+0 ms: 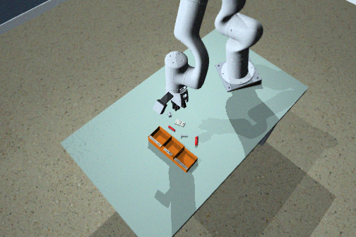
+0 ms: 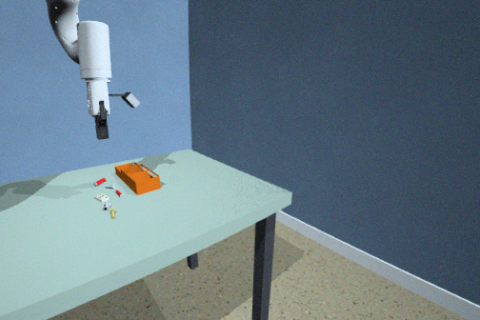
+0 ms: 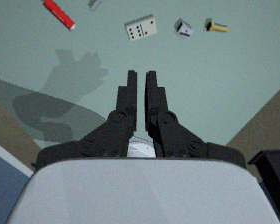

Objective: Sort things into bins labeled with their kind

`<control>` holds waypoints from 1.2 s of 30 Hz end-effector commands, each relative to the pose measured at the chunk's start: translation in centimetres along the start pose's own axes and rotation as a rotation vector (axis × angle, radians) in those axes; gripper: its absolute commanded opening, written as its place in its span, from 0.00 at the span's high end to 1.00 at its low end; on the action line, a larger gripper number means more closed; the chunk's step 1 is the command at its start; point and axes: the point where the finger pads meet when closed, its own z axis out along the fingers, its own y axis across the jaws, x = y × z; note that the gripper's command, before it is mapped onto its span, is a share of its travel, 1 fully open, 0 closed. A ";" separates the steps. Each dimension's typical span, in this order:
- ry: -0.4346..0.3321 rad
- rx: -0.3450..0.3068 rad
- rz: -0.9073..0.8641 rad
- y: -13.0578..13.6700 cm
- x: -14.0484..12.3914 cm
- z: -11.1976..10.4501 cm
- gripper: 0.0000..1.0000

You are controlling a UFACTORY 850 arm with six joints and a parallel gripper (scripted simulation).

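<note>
My gripper (image 1: pixel 175 106) hangs high above the table, slightly open and empty; it also shows in the exterior view (image 2: pixel 101 132) and the wrist view (image 3: pixel 141 75). An orange row of three labelled bins (image 1: pixel 172 148) (image 2: pixel 137 177) stands on the table. Beside it lie a white domino (image 3: pixel 140 27), a small grey-and-white block (image 3: pixel 183 27), a yellow bolt (image 3: pixel 216 26), a red cylinder (image 3: pixel 59 13), a second red cylinder (image 1: pixel 196 141) and a small grey screw (image 1: pixel 184 136). The bin labels are too small to read.
The arm's base (image 1: pixel 238 76) is bolted to the table's far end. The loose things lie between the base and the bins. The table's edges are far from the things.
</note>
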 end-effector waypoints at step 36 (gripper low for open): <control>0.001 0.001 -0.017 1.0 10.6 13.8 0.93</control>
